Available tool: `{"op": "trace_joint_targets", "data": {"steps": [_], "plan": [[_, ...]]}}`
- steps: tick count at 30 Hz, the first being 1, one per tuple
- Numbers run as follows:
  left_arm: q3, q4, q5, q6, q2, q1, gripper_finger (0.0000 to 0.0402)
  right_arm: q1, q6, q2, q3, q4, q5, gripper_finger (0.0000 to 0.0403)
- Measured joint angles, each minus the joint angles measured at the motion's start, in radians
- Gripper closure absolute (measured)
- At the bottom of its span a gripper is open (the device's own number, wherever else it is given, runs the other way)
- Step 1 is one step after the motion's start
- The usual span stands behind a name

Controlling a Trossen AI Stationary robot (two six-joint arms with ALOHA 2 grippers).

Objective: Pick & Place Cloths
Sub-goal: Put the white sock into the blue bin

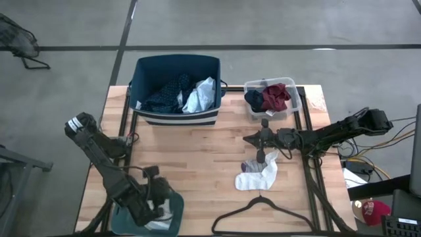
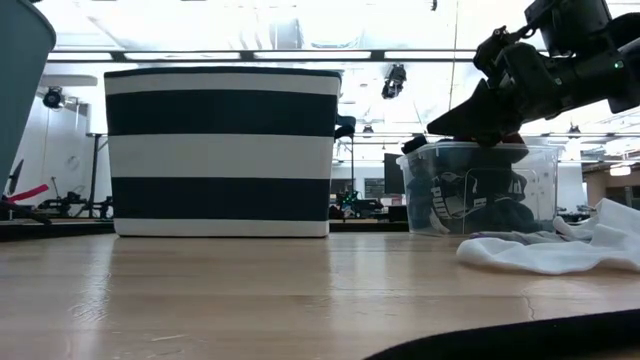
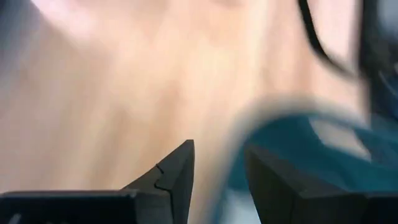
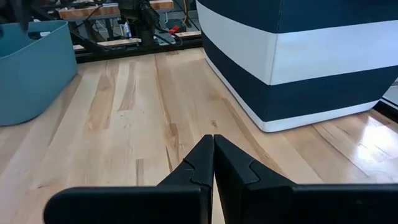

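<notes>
Lying beside the hanger (image 1: pixel 263 209), white sock (image 1: pixel 258 176) runs diagonally.

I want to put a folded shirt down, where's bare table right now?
The widest bare wood lies mid-table, between the striped bin, the left claw at the teal tub and the right claw. The right side is crowded: clear tub, white socks, hanger.

On the tabletop (image 1: pixel 197 148), the large tub (image 1: pixel 176 89) stands at the far edge left of centre with cloths (image 1: pixel 181 95) in it, and the small clear tub (image 1: pixel 273 99) holding more cloths (image 1: pixel 271 96) sits just to its right. Nearer, right of centre, a sock (image 1: pixel 260 174) lies flat, the hanger (image 1: pixel 261 200) nearer still. A third tub (image 1: pixel 146 218) sits at the near left corner.
</notes>
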Motion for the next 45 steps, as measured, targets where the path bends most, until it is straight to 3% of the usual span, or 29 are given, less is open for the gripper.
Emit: {"op": "trace_joint_targets", "data": {"steps": [3, 6, 9, 16, 20, 26, 32, 36, 40, 45], "plan": [[-0.031, 0.049, -0.228, 0.099, 0.0, -0.001, 0.026, 0.0, -0.001, 0.0, -0.001, -0.002, 0.0, 0.0394], [-0.086, 0.155, -0.26, 0.235, -0.005, 0.031, 0.0261, 0.0, -0.001, 0.0, -0.002, -0.002, 0.0, 0.0394], [-0.148, 0.308, -0.209, 0.347, -0.016, 0.097, 0.0266, 0.0, -0.001, 0.0, -0.004, -0.001, 0.0, 0.0394], [-0.32, 0.73, 0.029, 0.721, -0.045, 0.215, 0.0289, 0.0, 0.008, 0.0, -0.015, -0.001, 0.0, 0.0394], [-0.406, 0.798, 0.063, 0.746, -0.112, 0.266, 0.0303, 0.0, 0.009, 0.0, -0.027, -0.001, 0.001, 0.0394], [-0.61, 1.115, 0.106, 0.806, -0.23, 0.322, 0.0317, 0.0, 0.009, 0.0, -0.027, 0.0, 0.0, 0.0394], [-0.77, 1.205, 0.116, 0.828, -0.388, 0.342, 0.0319, 0.0, 0.099, 0.0, -0.025, 0.0, -0.012, 0.0394], [-0.87, 1.322, 0.114, 0.851, -0.492, 0.342, 0.0319, 0.0, 0.143, -0.005, -0.013, -0.017, -0.1, 0.0394], [-0.927, 1.524, 0.087, 1.005, -0.549, 0.357, 0.0319, 0.02, 0.152, -0.01, 0.08, -0.186, -0.212, 0.0394], [-0.907, 1.647, 0.103, 1.135, -0.571, 0.383, 0.0319, 0.091, 0.265, -0.001, 0.315, -0.741, -0.136, 0.0379]]}}
